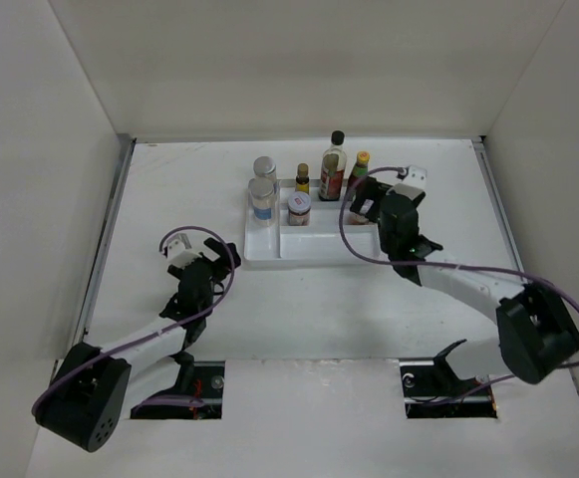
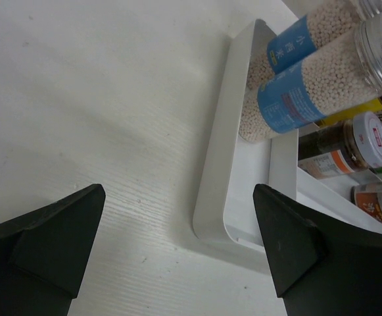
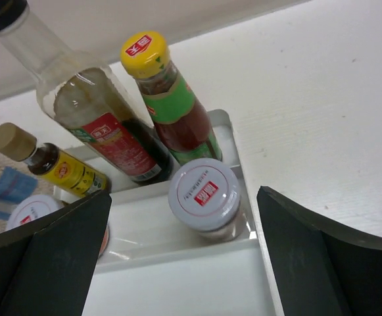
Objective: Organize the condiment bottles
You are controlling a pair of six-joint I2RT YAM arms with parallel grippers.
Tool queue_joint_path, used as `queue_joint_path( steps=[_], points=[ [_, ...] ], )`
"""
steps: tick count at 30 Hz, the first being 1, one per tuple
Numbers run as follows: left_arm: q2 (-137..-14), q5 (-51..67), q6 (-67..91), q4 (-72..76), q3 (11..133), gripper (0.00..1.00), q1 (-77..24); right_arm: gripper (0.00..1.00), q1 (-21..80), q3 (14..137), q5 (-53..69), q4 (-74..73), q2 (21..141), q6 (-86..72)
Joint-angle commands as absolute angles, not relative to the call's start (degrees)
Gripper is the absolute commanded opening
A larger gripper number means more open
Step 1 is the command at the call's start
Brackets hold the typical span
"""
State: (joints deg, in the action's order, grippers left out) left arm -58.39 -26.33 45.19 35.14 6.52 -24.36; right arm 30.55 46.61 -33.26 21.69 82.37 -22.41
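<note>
All seven condiment bottles stand in the white divided tray (image 1: pixel 319 247). Two grey-lidded blue-labelled jars (image 1: pixel 262 189) stand at its left end and show in the left wrist view (image 2: pixel 309 99). Along the back stand a tiny yellow bottle (image 1: pixel 302 179), a tall clear black-capped bottle (image 1: pixel 334 169) and a red yellow-capped sauce bottle (image 1: pixel 360 169). One red-labelled jar (image 1: pixel 299 209) stands mid-tray. My right gripper (image 1: pixel 365 202) is open just above the other red-labelled jar (image 3: pixel 204 194), its fingers (image 3: pixel 315 257) apart on either side. My left gripper (image 1: pixel 219 261) is open and empty over the table, left of the tray's near corner (image 2: pixel 223 217).
White walls close in the table on the left, back and right. The tray's front compartment (image 3: pixel 191 283) holds nothing. Purple cables loop off both arms (image 1: pixel 468 269).
</note>
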Motion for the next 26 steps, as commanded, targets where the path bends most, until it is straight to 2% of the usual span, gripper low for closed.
queue_joint_path(
  steps=[1,8,13,18,26],
  points=[
    [-55.9,-31.3,44.0,33.3,8.1,1.0,-23.4,1.0,30.3,39.9,-38.9,26.7,75.2,-24.7],
    [-51.9,-31.7,45.3,20.8,12.5,1.0,-21.2,1.0,23.0,28.1,-40.0,27.1,65.8,-41.5],
    [-50.6,-29.2,45.6,11.0,17.3,1.0,-19.1,1.0,21.7,22.2,-39.3,22.2,61.6,-51.8],
    [-51.0,-28.2,45.4,4.8,22.0,1.0,-19.4,1.0,19.6,18.1,-38.7,22.5,58.4,-53.7],
    [-54.1,-28.2,45.1,3.1,25.5,1.0,-20.3,1.0,19.1,18.9,-37.0,23.3,59.6,-53.8]
  ],
)
